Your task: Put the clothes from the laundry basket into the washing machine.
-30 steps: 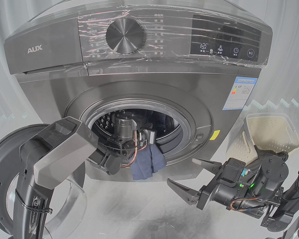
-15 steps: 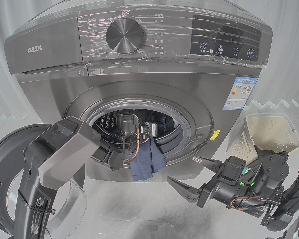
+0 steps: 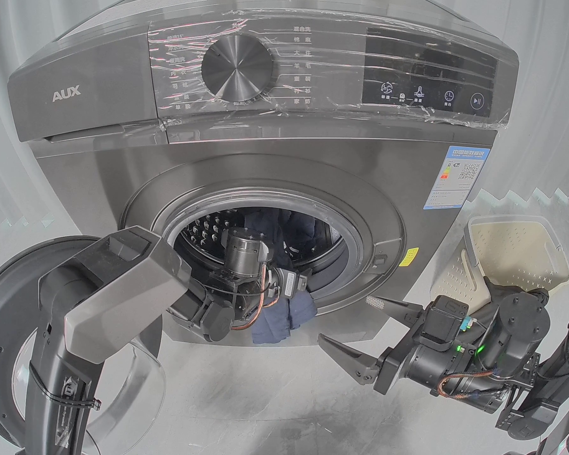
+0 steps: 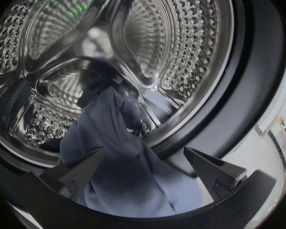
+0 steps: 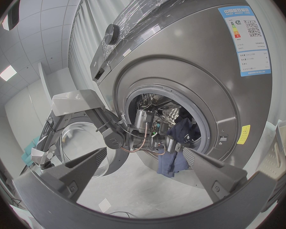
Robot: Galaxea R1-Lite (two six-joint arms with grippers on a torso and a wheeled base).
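A dark blue garment [image 3: 278, 321] hangs over the front lip of the washing machine's [image 3: 385, 178] drum opening, part inside and part drooping outside. In the left wrist view the cloth [image 4: 127, 175] lies piled on the drum's rim. My left gripper [image 4: 143, 155] stands open just above it, one finger on each side. From the right wrist view the garment [image 5: 174, 159] dangles below the left arm's tip. My right gripper [image 3: 346, 323] hovers open and holds nothing, low in front of the machine and right of the opening. The cream laundry basket [image 3: 518, 254] stands to the machine's right.
The round door [image 3: 6, 311] is swung open to the left, behind my left arm. Bare grey floor [image 3: 246, 387] lies in front of the machine. Pale curtains hang behind it.
My left wrist has dropped lower at the drum's mouth and turned. About as much of the garment hangs outside as before, and more dark cloth shows inside the drum. The right arm has barely shifted.
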